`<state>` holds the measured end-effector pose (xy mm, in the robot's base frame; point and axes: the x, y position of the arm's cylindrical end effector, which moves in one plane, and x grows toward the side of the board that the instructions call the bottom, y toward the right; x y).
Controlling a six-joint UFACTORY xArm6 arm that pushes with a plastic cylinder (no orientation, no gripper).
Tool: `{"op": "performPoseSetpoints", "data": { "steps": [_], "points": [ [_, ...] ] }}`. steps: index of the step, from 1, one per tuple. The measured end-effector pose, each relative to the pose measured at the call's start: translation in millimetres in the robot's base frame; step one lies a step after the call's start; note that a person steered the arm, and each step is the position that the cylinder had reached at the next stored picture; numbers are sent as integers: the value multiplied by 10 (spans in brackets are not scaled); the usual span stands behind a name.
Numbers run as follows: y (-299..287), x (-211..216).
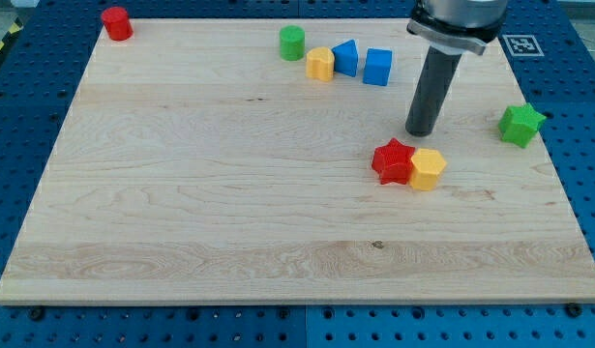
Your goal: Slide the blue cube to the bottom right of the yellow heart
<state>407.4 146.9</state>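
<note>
The blue cube [377, 67] stands near the view's top edge, right of centre. A blue triangular block [345, 58] is just to its left, touching or nearly touching a yellow heart [320, 64] further left. My tip [422, 132] rests on the board below and to the right of the blue cube, apart from it. It is just above a yellow hexagonal block [427, 169] and a red star [394, 161], which touch each other.
A green cylinder [292, 43] stands left of the yellow heart. A red cylinder [116, 22] sits at the board's top left corner. A green star [521, 125] lies near the right edge. The wooden board [229, 213] lies on a blue perforated table.
</note>
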Motion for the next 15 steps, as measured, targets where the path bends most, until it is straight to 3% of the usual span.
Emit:
{"op": "performPoseSetpoints", "data": {
  "steps": [2, 7, 9, 10, 12, 15],
  "points": [
    [67, -692],
    [294, -523],
    [248, -674],
    [203, -1008],
    [-213, -1142],
    [-1154, -928]
  ]
}}
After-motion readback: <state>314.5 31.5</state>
